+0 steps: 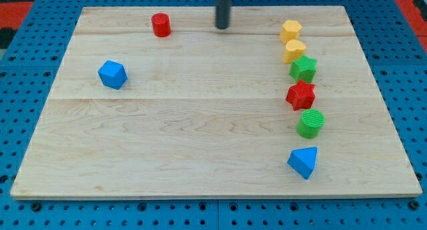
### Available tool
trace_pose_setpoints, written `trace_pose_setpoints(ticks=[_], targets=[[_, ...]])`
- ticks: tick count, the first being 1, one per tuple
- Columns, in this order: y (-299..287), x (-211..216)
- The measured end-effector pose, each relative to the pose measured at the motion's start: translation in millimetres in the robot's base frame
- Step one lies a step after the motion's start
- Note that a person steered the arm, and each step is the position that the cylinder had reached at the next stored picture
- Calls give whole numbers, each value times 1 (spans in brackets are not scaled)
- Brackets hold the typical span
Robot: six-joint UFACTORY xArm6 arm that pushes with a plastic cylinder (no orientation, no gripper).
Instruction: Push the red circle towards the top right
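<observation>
Hovering near the board's (200, 123) top edge, my tip (222, 28) sits to the right of the red circle (161, 25), apart from it, so it is on the wrong side for a rightward shove. No pincer here, just a bare rod, so nothing opens or clamps. Further left lies a blue block (112, 75). Over on the right, 6 blocks run in a curved column: 2 yellow (291, 31) (294, 51), a green star (303, 69), a red star (301, 95), a green cylinder (311, 123), a blue wedge (303, 161). They look staged as clutter. No writing or labels are visible.
</observation>
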State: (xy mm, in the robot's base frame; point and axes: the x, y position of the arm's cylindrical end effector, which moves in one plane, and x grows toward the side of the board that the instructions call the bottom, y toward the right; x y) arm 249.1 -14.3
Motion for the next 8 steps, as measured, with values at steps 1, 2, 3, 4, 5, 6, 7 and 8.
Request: trace_pose_setpoints(ticks=[1, 2, 3, 4, 5, 6, 7, 8], targets=[[-35, 28], [-62, 53], [-128, 31], [-125, -1], [-78, -2], [-28, -15], [23, -31], [59, -32]])
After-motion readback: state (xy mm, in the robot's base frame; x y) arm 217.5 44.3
